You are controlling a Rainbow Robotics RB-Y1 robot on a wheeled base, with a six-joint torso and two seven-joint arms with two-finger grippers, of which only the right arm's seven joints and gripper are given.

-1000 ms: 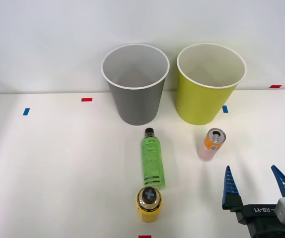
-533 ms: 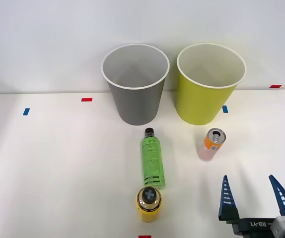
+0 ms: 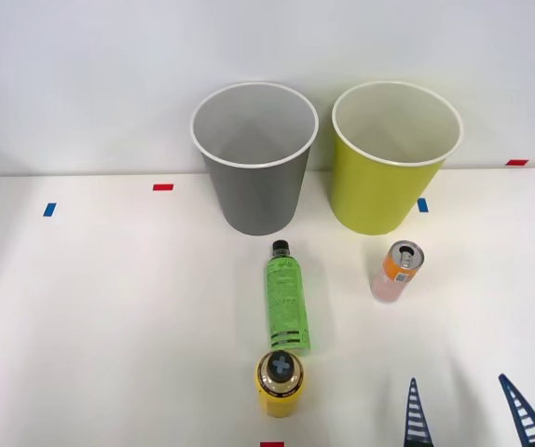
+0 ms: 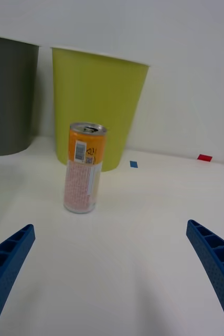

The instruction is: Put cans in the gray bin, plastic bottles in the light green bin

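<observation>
Cans first: one orange-and-pink can (image 3: 397, 271) stands upright on the white worktop (image 3: 109, 307), silver top up, just in front of the light green bin (image 3: 394, 158) and apart from it. In my wrist view the same can (image 4: 83, 168) stands before that bin (image 4: 98, 107), with the gray bin (image 4: 9, 94) off to one side.

Both bins stand side by side at the far edge of the worktop, near each other but not touching, the gray bin (image 3: 254, 158) to my left of the green one.

A slim green bottle (image 3: 285, 298) lies on its side in front of the gray bin, dark cap pointing toward it. Just beside its base, nearer to me, a squat yellow bottle (image 3: 279, 382) stands upright with its dark cap up.

My right end effector (image 3: 470, 414) sits low at the near right of the worktop, its blue ribbed fingers (image 4: 7, 262) spread wide and holding nothing, well apart from the can.

Small red and blue tape marks (image 3: 162, 187) dot the worktop.
</observation>
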